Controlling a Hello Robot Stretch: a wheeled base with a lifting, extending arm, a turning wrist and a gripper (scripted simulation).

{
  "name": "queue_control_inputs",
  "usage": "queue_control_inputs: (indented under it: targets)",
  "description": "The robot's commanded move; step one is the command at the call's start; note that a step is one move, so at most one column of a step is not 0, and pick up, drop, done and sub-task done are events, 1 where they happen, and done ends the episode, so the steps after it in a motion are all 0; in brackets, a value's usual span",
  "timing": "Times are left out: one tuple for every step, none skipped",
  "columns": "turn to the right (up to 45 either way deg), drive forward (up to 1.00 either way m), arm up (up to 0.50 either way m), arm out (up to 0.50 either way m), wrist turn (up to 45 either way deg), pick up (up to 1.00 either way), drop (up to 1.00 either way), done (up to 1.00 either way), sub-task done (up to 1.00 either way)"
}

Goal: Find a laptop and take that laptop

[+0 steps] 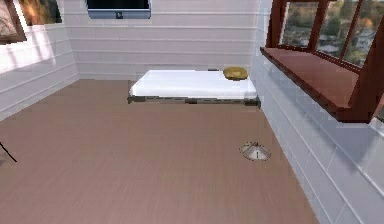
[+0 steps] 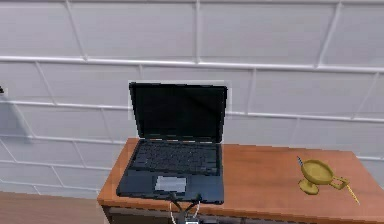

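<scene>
Wood surface (image 2: 270, 175) against white wall (image 2: 250, 50): laptop (image 2: 175, 150) parked lid-up at its left edge, as if in use. I can't tell jaws' state.

One laptop (image 2: 176, 140) sits on one wooden desk (image 2: 270, 175), and one small golden object (image 2: 318, 176) stands toward the desk's right. Elsewhere there is one low white bed (image 1: 190, 84) at the far wall. One yellow-brown cushion (image 1: 235, 72) lies on the bed's right end, and one small round object (image 1: 255, 151) lies on the floor. One dark screen (image 1: 118, 6) hangs on the far wall, and one red-brown bay window (image 1: 320, 60) is on the right.
</scene>
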Motion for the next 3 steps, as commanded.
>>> queue_control_inputs:
  targets:
    - [0.0,0.0,0.0,0.0,0.0,1.0,0.0,0.0,0.0]
    - [0.0,0.0,0.1,0.0,0.0,0.0,0.0,0.0,0.0]
    - [0.0,0.0,0.0,0.0,0.0,0.0,0.0,1.0,0.0]
